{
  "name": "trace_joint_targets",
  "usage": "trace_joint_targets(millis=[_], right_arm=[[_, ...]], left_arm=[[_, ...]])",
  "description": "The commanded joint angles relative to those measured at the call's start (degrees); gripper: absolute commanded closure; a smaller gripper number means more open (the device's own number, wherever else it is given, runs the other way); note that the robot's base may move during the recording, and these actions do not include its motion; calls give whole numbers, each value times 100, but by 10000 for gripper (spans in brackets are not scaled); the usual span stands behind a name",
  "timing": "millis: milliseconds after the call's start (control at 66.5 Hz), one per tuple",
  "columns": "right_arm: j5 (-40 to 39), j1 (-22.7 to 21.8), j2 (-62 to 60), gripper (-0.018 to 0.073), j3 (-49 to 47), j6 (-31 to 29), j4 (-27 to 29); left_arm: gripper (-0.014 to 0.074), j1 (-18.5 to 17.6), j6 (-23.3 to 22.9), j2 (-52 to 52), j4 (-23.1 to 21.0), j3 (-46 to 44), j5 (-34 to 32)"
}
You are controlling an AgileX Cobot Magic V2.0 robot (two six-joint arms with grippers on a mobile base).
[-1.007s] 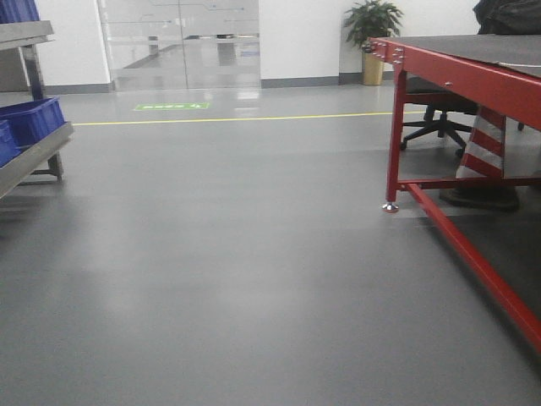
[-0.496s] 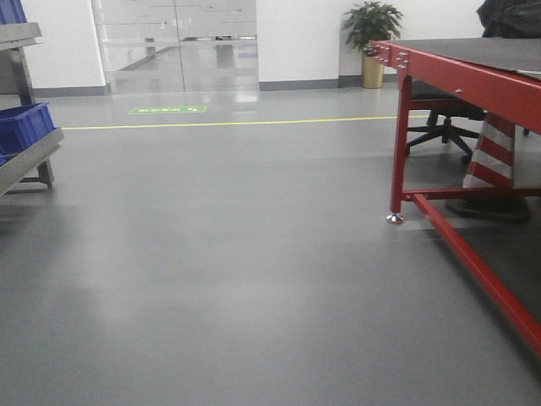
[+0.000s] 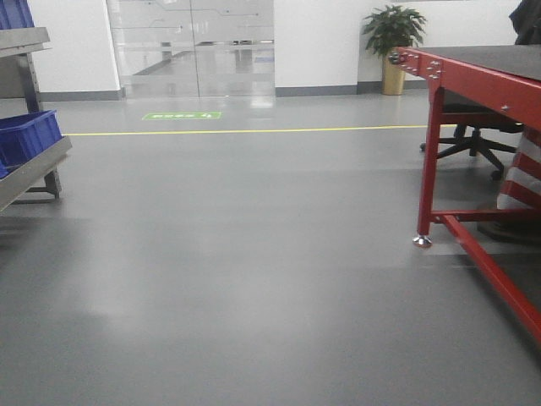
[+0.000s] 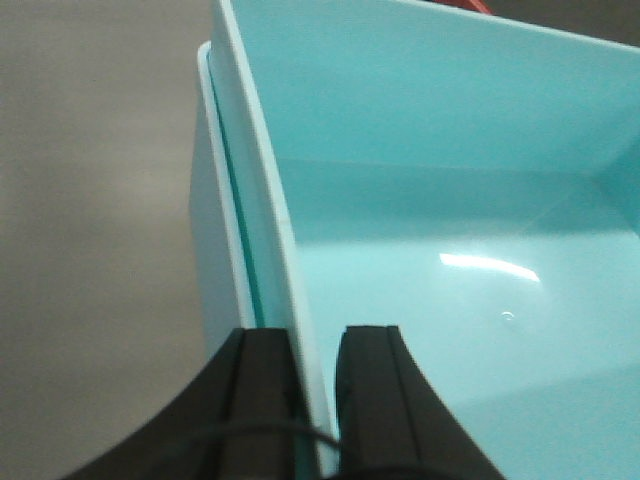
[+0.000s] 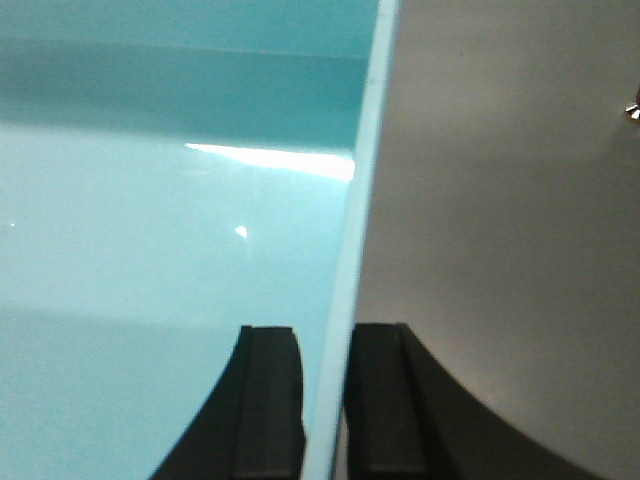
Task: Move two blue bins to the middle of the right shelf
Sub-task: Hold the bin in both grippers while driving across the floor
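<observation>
- Change over the last half second, front view: the whole scene sits farther right in frame. The red desk, its near leg and the potted plant have all shifted right, and the green floor marking has shifted with them.
- The metal shelf remains at the left edge, with slightly more of it showing. One shelf bin, deep blue, stands on its middle level, and the corner of another shows above.
- Behind the desk are an office chair and a red-and-white striped cone. A yellow line crosses the grey floor.
- Left hand: its two black fingers are drawn together on the side wall of the carried bin, one finger outside and one inside, both touching it.
- A second rim runs just outside the gripped wall and parallel to it. Whether it belongs to a second nested bin cannot be told.
- Right hand: it is clamped the same way on the opposite thin wall of the carried bin, one finger on each face.
- The carried bin looks pale turquoise in both wrist views. It hangs between the two hands, with bare floor beyond its edge.
</observation>
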Motion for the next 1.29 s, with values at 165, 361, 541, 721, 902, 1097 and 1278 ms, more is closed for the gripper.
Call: trace_joint_targets(millis=[165,361,541,721,902,1097,1278], right_arm=[[-730,83,-37,713,-93,9,311],[-765,83,-37,713,-93,9,311],[-765,83,-37,713,-93,9,311],[-777,83,-37,713,-93,9,311],[-777,83,-37,713,-93,9,311],[-777,83,-37,713,-93,9,311],[-777,83,-37,713,-93,9,311]], left_arm=[[707,-157,67,-117,-853,-99,-256],[707,-157,67,-117,-853,-99,-256],[707,-157,67,-117,-853,-99,-256],[707,-157,67,-117,-853,-99,-256],[707,-157,67,-117,-853,-99,-266],[707,-157,67,-117,-853,-99,-277],[707,-157,67,-117,-853,-99,-277]])
